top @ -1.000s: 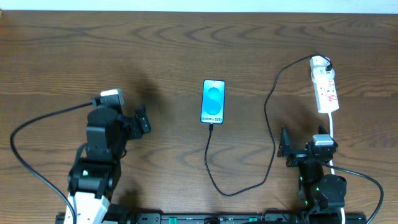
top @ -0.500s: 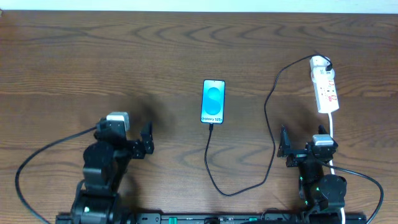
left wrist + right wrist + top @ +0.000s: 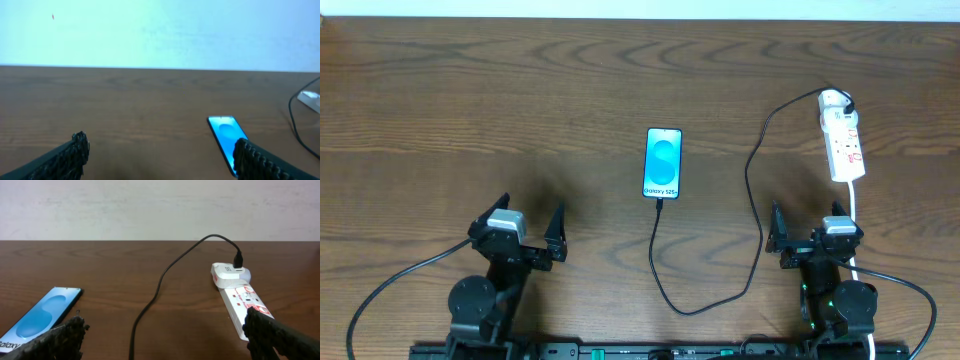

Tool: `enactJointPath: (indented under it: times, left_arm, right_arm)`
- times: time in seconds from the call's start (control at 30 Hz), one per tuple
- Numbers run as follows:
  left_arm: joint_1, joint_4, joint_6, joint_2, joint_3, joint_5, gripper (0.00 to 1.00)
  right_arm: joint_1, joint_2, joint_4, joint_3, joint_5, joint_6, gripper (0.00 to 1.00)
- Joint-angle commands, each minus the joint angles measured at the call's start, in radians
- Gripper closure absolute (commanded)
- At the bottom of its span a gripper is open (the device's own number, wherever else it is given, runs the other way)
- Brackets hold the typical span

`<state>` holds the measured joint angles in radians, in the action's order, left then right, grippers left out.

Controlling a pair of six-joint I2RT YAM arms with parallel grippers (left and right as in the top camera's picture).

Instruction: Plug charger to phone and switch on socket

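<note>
1. The left gripper (image 3: 160,142) stands spread wide with nothing between its fingers. It is raised well above the near left edge of the tabletop (image 3: 520,90), well apart from every task item.
2. The right gripper (image 3: 165,320) is likewise spread wide and holds nothing. It sits at the near right edge of the tabletop, just in front of the socket's near end.
3. Seen from the right wrist, the socket (image 3: 240,297) lies ahead and to the right of the gripper, and the phone (image 3: 42,317) lies ahead and to the left.
4. The socket's white cord (image 3: 855,215) runs from the strip's near end down past the right arm.
5. The socket lies flat at the far right of the tabletop, its long side pointing away from the robot and its rounded end farthest off.
6. The charger (image 3: 757,200) has its white plug seated in the socket's far end. Its cable curves left, runs down the tabletop, loops near the front edge and climbs to the phone.
7. The connector tip meets the phone's bottom edge.
8. The phone lies flat, screen up and lit blue, near the middle of the tabletop between the two arms.
9. The position of the socket's switch is too small to tell.
</note>
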<state>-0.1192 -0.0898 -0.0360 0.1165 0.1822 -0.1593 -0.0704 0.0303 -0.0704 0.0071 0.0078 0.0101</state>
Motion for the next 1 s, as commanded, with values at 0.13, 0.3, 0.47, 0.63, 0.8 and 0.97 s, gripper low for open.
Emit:
enactJointPath:
  times: [0.13, 0.3, 0.47, 0.63, 0.8, 0.97]
  left_arm:
    - [0.011, 0.123, 0.018, -0.085, -0.103, -0.013, 0.06]
    - [0.042, 0.2, 0.017, -0.115, -0.157, -0.013, 0.06]
    - [0.063, 0.227, 0.018, -0.116, -0.179, -0.013, 0.06]
    - [0.102, 0.161, 0.021, -0.116, -0.179, 0.006, 0.06]
    - [0.113, 0.025, 0.006, -0.116, -0.179, 0.074, 0.06]
    - [0.113, 0.023, 0.006, -0.116, -0.179, 0.083, 0.06]
  right_arm:
    - [0.005, -0.005, -0.005, -0.002, 0.008, -0.012, 0.01]
    - [0.005, -0.005, -0.005, -0.002, 0.008, -0.012, 0.01]
    - [0.005, -0.005, -0.005, -0.002, 0.008, -0.012, 0.01]
    - [0.005, -0.005, -0.005, -0.002, 0.008, -0.012, 0.01]
    - [0.005, -0.005, -0.005, -0.002, 0.008, -0.012, 0.01]
    - [0.005, -0.005, -0.005, -0.002, 0.008, -0.011, 0.01]
